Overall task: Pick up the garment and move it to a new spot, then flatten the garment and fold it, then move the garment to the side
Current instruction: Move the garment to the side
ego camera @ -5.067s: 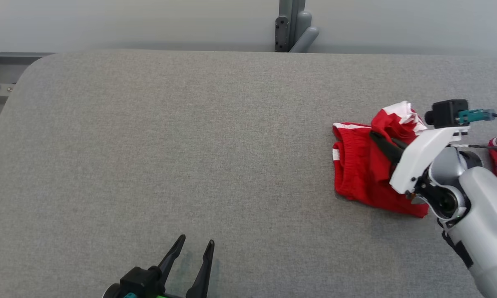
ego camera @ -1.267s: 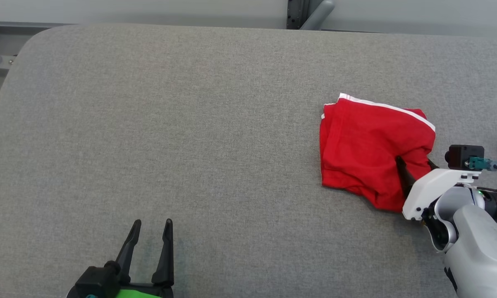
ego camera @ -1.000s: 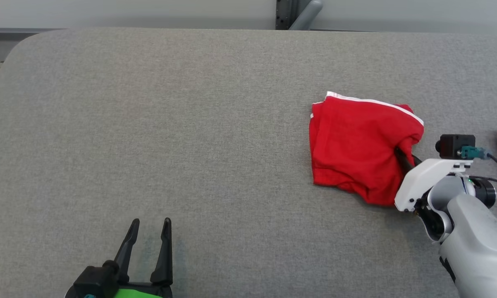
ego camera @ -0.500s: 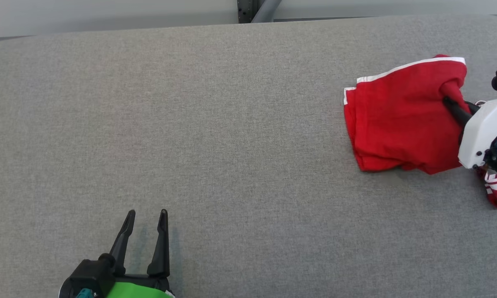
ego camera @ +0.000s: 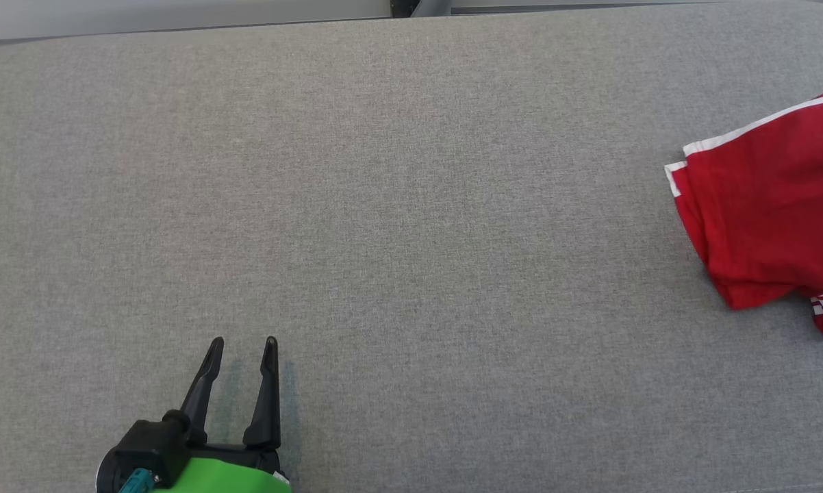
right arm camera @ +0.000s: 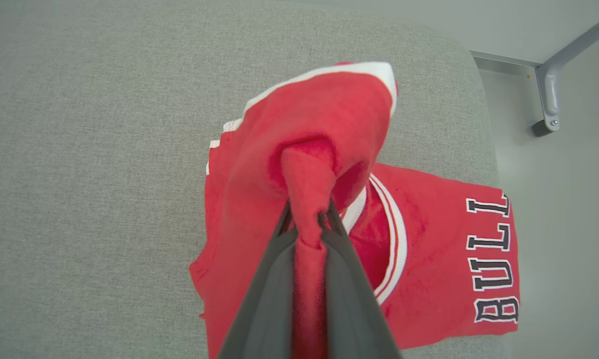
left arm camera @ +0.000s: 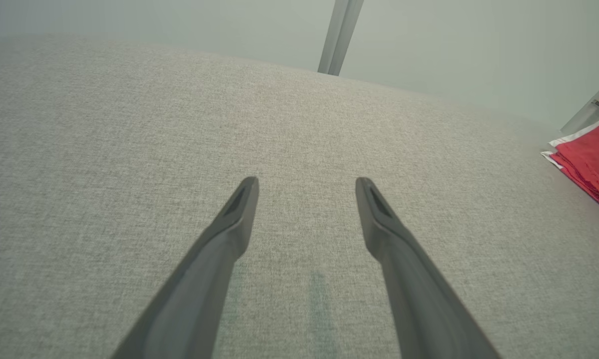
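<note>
Garment [ego camera: 761, 226] at the frame's right edge, one fold clamped in my right pincer [right arm camera: 308, 212]
Soft, light cloth that droops; a gathered fold suits the grip. My left pincer [ego camera: 244, 340] gapes empty, lower left.

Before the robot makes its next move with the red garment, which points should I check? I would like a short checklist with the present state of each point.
1. Right gripper shut on the red garment: ok, a bunched fold sits between its fingers.
2. Garment flat on the table: not ok, it is drawn up into a peak at the grip.
3. Spot by the garment free: not ok, a lettered red jersey lies there, partly hidden by it.
4. Left gripper open and apart from any cloth: ok.
5. Whole garment inside the head view: not ok, the right edge cuts it off.
</note>
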